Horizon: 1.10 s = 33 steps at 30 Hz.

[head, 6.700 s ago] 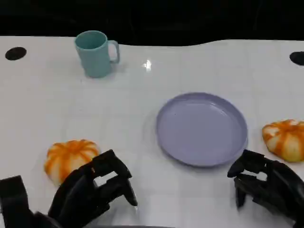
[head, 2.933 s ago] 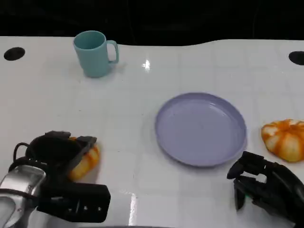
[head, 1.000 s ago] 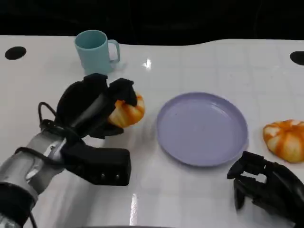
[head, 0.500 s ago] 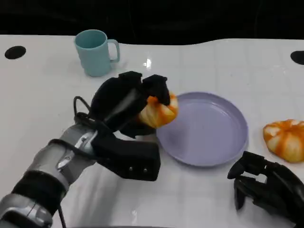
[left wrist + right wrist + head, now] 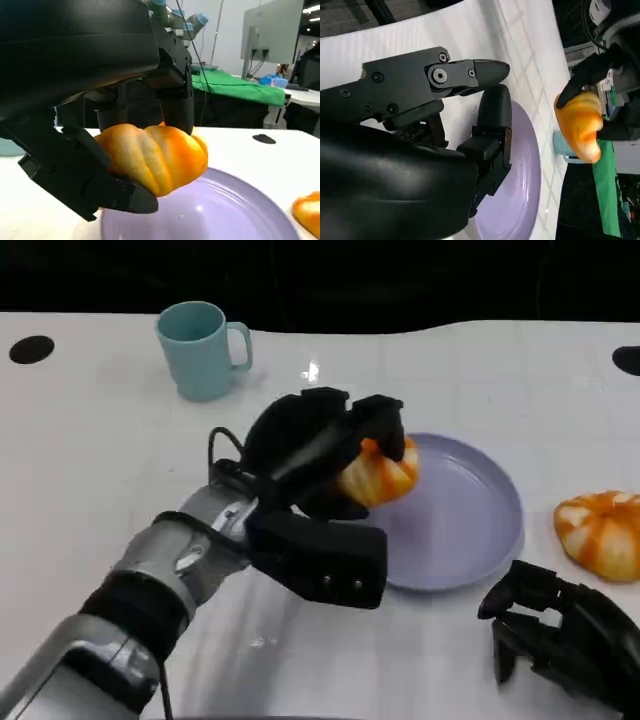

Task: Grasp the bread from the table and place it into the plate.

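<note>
- Your left robot hand [image 5: 320, 435] holds the bread [image 5: 378, 472], fingers wrapped over its top and a thumb under it.
- In the left wrist view the bread [image 5: 155, 157] hangs above the purple plate [image 5: 225, 215], apart from its surface.
- From the head view, the bread sits over the plate's [image 5: 480, 530] left part.
- Your right robot hand [image 5: 560, 635] rests near the table's [image 5: 100, 460] front edge, just beside the plate, fingers curled in with nothing between them.
- A second orange bread [image 5: 600, 532] lies on the table right of the plate.
- A teal mug [image 5: 200, 350] stands at the far left.
</note>
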{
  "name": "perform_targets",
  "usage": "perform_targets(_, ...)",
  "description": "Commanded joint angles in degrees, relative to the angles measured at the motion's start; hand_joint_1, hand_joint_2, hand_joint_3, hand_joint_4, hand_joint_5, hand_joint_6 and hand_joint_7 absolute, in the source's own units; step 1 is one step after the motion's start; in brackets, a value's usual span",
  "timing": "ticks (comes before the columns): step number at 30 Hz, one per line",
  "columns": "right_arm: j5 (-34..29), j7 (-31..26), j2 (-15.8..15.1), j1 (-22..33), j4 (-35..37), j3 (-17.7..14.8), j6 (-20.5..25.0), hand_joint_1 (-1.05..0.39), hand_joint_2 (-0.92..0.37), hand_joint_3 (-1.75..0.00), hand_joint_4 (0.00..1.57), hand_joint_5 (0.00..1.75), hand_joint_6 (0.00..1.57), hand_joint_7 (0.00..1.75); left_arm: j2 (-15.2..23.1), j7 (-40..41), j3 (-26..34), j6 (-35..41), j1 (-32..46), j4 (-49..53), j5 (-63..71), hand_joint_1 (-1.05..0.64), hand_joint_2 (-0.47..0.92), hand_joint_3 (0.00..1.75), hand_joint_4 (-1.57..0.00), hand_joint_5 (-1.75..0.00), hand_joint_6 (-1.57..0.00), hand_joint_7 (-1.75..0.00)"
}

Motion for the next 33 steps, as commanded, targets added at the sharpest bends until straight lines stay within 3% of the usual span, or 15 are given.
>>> perform_targets(1, 0.21, -0.03, -0.44, 1.42, -0.23, 0.20, 1.63, -0.49, -0.92, -0.25, 0.65, 1.75, 0.70, 1.32, -1.41, 1.35, -1.14, 0.43, -3.00, 3.32, 0.31, -0.30, 0.76, 0.74, -0.87, -1.75, -0.64, -1.71)
perform_targets(7, 0.26, -0.16, -0.42, 1.51, -0.35, 0.26, 1.72, -0.47, -0.92, -0.26, 0.66, 1.75, 0.70, 1.34, -1.97, 2.58, -1.90, 0.01, -4.04, 5.31, 0.17, -0.29, 0.74, 0.77, -0.88, -1.75, -0.68, -1.60)
perform_targets(12, -0.53, -1.24, -0.44, 2.39, -1.68, 0.79, 1.41, -0.48, -0.92, -0.27, 0.67, 1.75, 0.70, 1.35, -4.71, 1.59, -2.60, 1.66, -6.50, 9.14, -0.16, -0.29, 0.74, 0.79, -0.88, -1.75, -0.64, -1.68)
perform_targets(22, 0.04, -2.30, -0.50, 4.13, -5.68, 1.58, 4.94, -0.48, -0.92, -0.26, 0.66, 1.75, 0.69, 1.36, -9.12, 0.10, -1.81, 0.51, -8.35, 16.43, -3.29, -0.28, 0.73, 0.81, -0.83, -1.75, -0.63, -1.75)
perform_targets(25, -0.07, -2.42, -0.51, 4.33, -6.08, 1.73, 5.07, -0.49, -0.92, -0.25, 0.67, 1.75, 0.69, 1.36, -9.70, -1.04, -1.94, 0.81, -8.35, 17.06, -3.69, -0.29, 0.69, 0.78, -0.68, -1.60, -0.62, -1.38)
perform_targets(27, 0.00, -2.33, -0.49, 4.45, -6.39, 1.79, 5.16, -0.49, -0.92, -0.25, 0.67, 1.75, 0.69, 1.37, -9.75, -1.84, -2.32, 1.01, -8.46, 17.38, -3.41, -0.33, 0.77, 0.56, -0.62, -1.35, -0.61, -1.01)
perform_targets(28, -0.10, -2.44, -0.51, 4.53, -6.59, 1.86, 5.18, -0.48, -0.92, -0.25, 0.67, 1.75, 0.69, 1.38, -9.61, -2.34, -2.97, 1.44, -8.71, 17.59, -2.69, -0.34, 0.81, 0.49, -0.59, -1.29, -0.58, -0.92)
perform_targets(29, -0.18, -2.54, -0.53, 4.59, -6.74, 1.91, 5.22, -0.49, -0.92, -0.25, 0.67, 1.75, 0.69, 1.38, -9.50, -2.67, -3.45, 1.75, -8.90, 17.72, -2.21, -0.38, 0.87, 0.40, -0.48, -1.19, -0.48, -0.77)
perform_targets(30, -0.33, -2.65, -0.59, 4.64, -6.87, 1.99, 5.19, -0.49, -0.92, -0.25, 0.67, 1.75, 0.69, 1.38, -9.37, -3.25, -4.12, 2.34, -9.21, 17.84, -1.60, -0.39, 0.89, 0.35, -0.45, -1.15, -0.45, -0.71)
perform_targets(33, -0.12, -2.39, -0.52, 4.47, -6.45, 1.90, 4.90, -0.50, -0.92, -0.25, 0.67, 1.75, 0.69, 1.39, -9.08, -6.28, -6.15, 5.04, -10.37, 17.80, -0.03, -0.53, 0.92, 0.38, -0.15, -0.93, -0.24, -0.53)
